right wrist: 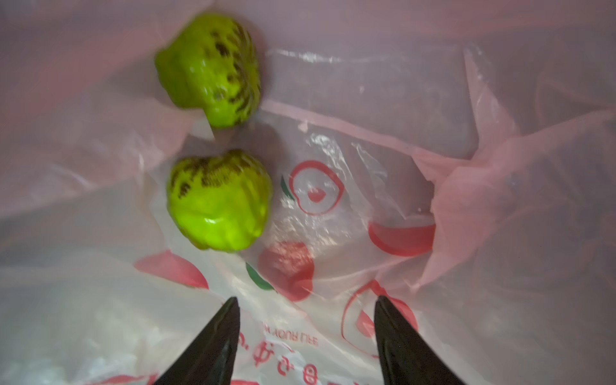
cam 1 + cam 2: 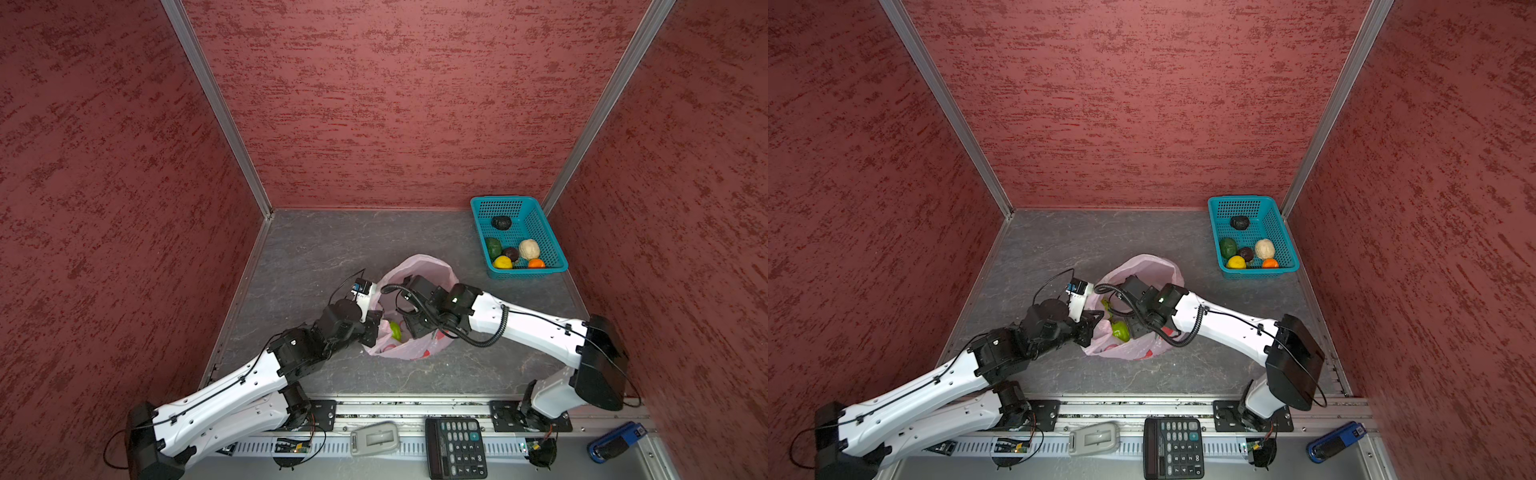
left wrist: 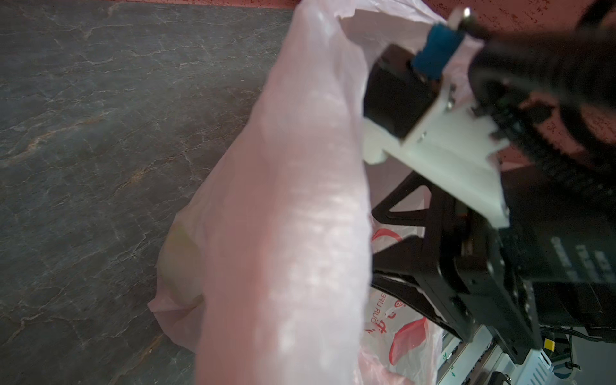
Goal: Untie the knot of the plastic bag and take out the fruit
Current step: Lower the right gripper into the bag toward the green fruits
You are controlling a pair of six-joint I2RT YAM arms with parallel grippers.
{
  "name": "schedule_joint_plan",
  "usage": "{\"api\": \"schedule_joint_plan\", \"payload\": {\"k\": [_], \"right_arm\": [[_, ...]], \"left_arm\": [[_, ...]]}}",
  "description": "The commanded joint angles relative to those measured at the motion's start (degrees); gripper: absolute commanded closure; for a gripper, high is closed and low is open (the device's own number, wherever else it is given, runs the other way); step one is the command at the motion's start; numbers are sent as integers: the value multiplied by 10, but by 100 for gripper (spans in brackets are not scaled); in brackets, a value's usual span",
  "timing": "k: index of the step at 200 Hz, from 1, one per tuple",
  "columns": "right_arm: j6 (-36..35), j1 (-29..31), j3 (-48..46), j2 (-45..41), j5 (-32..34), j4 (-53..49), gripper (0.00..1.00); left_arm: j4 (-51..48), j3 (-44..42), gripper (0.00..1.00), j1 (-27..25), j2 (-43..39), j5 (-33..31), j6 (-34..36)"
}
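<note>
The pale-pink plastic bag lies open-mouthed mid-table. My left gripper is at its left rim, shut on the film, which stretches as a bunched pink band over its jaws. My right gripper reaches down inside the bag, open, with nothing between its fingers. Two bumpy bright-green fruit lie on the bag's bottom beyond the fingertips, apart from them. One green fruit shows through the mouth in both top views. The knot is out of view.
A teal basket at the back right holds several fruit, among them orange, yellow, cream and dark ones. A calculator, a grey device and a blue object lie along the front rail. Red walls enclose three sides.
</note>
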Motion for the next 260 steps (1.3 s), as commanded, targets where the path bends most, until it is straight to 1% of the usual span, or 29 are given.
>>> {"api": "schedule_joint_plan", "payload": {"k": [1,8,45,70,92,115,130,153,166,197,232,260], "right_arm": [[40,29,-35,-42,47,-32,34],[51,38,-52,-61,47,-34,34],[126,93,-138,-102,54,0,34],[161,132,-188,-101,45,41,34],[177,144,-218,-98,30,73,33],[182,144,-222,-111,40,75,30],[182,143,-212,-124,54,70,27],[175,123,-195,-141,50,76,23],[170,104,-185,-150,39,86,22],[135,72,-152,-147,11,133,21],[106,69,-147,-115,-24,218,21],[110,70,-155,-99,-36,286,21]], "left_arm": [[7,-16,100,0,-13,-11,-23],[5,-19,100,-2,-16,-10,-29],[-32,-23,100,-20,-21,-6,-60],[-66,-20,100,-27,-19,-3,-79],[-105,-10,100,-27,-23,-2,-95],[-158,12,100,-29,-22,-2,-105],[-173,19,100,-29,-22,3,-105],[-184,28,100,-29,-11,9,-102],[-188,36,100,-29,-3,8,-99],[-178,47,100,-29,7,-1,-89],[-172,55,100,-29,18,-1,-86],[-162,59,100,-30,15,-1,-94]]}}
